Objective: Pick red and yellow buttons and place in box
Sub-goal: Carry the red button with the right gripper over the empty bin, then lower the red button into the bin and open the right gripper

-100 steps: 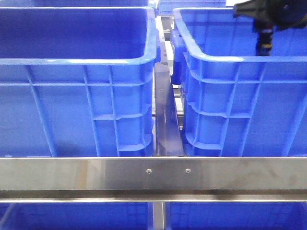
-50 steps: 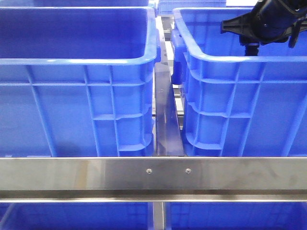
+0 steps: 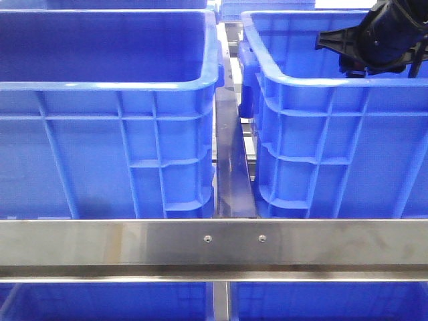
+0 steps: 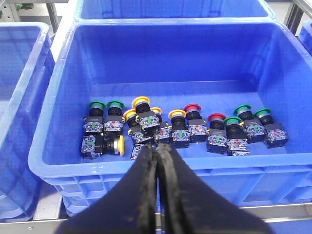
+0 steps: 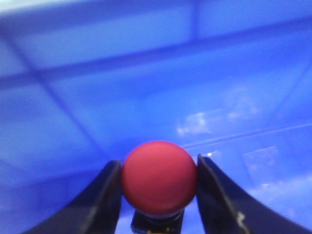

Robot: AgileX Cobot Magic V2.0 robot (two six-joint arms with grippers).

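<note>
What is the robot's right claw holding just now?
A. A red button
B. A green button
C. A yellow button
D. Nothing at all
A: in the right wrist view the right gripper has its two fingers closed against a red button, above a blurred blue crate.

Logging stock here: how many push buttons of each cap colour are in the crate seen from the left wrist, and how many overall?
Green-capped push buttons: 5
Yellow-capped push buttons: 5
Red-capped push buttons: 2
Total: 12 with caps showing.
One more red push button sits in the right gripper.
</note>
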